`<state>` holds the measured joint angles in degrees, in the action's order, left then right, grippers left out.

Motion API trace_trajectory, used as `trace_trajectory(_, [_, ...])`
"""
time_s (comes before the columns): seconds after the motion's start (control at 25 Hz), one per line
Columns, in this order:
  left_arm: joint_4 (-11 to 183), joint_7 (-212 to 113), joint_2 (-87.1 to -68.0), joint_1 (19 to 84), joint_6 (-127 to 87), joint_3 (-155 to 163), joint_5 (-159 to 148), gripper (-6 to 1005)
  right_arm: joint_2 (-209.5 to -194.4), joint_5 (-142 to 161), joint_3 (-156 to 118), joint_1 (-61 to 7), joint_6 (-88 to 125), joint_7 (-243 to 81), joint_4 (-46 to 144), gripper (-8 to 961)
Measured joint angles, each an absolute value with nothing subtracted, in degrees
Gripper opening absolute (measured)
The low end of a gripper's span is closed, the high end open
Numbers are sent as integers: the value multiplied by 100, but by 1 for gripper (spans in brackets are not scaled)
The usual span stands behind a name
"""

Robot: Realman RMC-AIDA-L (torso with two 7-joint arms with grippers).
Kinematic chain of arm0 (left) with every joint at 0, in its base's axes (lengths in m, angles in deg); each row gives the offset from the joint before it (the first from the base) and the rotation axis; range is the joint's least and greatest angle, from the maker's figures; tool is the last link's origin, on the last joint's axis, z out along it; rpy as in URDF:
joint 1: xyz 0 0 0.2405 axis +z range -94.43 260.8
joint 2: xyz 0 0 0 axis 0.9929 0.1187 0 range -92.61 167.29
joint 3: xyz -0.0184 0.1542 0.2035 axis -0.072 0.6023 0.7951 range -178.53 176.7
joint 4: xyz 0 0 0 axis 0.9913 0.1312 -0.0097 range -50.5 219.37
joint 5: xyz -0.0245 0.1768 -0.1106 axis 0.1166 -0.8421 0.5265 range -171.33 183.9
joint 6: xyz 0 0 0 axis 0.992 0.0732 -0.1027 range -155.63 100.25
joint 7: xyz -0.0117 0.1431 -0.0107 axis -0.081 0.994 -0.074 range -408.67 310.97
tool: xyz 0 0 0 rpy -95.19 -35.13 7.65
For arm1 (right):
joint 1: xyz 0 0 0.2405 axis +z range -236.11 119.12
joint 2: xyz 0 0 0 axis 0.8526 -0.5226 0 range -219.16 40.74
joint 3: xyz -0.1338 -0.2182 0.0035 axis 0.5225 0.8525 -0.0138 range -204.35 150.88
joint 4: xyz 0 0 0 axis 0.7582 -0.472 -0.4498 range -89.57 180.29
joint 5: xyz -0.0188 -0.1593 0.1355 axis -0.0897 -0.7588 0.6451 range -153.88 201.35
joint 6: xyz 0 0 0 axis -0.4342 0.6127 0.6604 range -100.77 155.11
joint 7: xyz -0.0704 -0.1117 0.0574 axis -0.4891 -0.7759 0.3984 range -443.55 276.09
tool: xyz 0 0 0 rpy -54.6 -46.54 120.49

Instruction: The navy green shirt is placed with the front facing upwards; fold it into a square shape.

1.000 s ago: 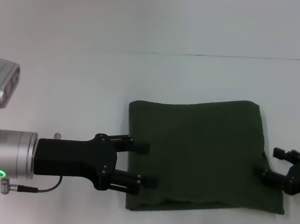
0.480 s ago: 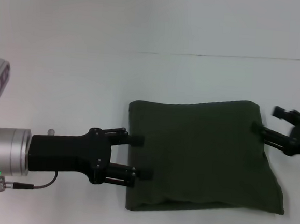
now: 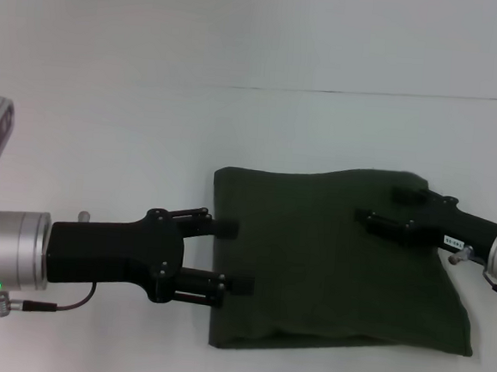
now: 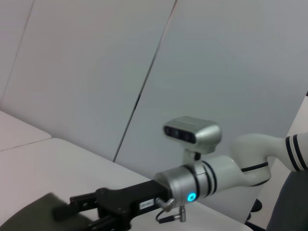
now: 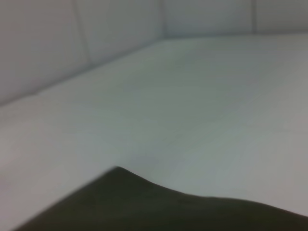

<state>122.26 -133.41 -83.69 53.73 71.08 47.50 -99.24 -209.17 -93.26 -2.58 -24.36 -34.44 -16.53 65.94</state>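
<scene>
The navy green shirt [image 3: 337, 262] lay already folded into a near-square at the tabletop's [image 3: 107, 123] near right, with the left gripper [image 3: 226, 255] wide-jawed at its left edge and the right gripper [image 3: 383, 208], jaws parted and empty, over its far right part, so only final smoothing seemed left.

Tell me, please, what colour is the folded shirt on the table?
Plain dark olive green, best seen in the head view: the shirt.

Head camera looking forward and down over the table [image 3: 150, 126], left wrist camera facing across at the right arm [image 4: 211, 173], right wrist camera close to the shirt [image 5: 159, 207], shirt shared by all views.
</scene>
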Motion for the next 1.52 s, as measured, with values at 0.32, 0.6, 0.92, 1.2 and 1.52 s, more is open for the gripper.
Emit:
trace_trajectory(0.32, [12223, -13326, -8377, 5377, 7096, 4736, -9924, 880, -20919, -9203, -290, -2323, -2724, -1644, 6447, 887])
trace_trajectory(0.6, [12199, -13315, -8377, 5406, 7059, 4575, -9963, 871, -20881, -8671, -313, -2603, -3815, -1650, 6862, 886])
trace_trajectory(0.92, [12253, -15153, -8332, 5361, 6071, 4444, -10497, 860, -20874, -8449, -313, -3186, -5371, -1682, 7626, 886])
trace_trajectory(1.2, [12240, -17204, -8324, 4988, 5494, 4506, -11554, 850, -20884, -8357, -306, -3340, -5542, -1711, 7707, 887])
trace_trajectory(1.52, [12044, -18206, -8355, 4706, 5380, 4555, -11681, 839, -20889, -8351, -266, -3311, -5525, -1810, 7672, 887])
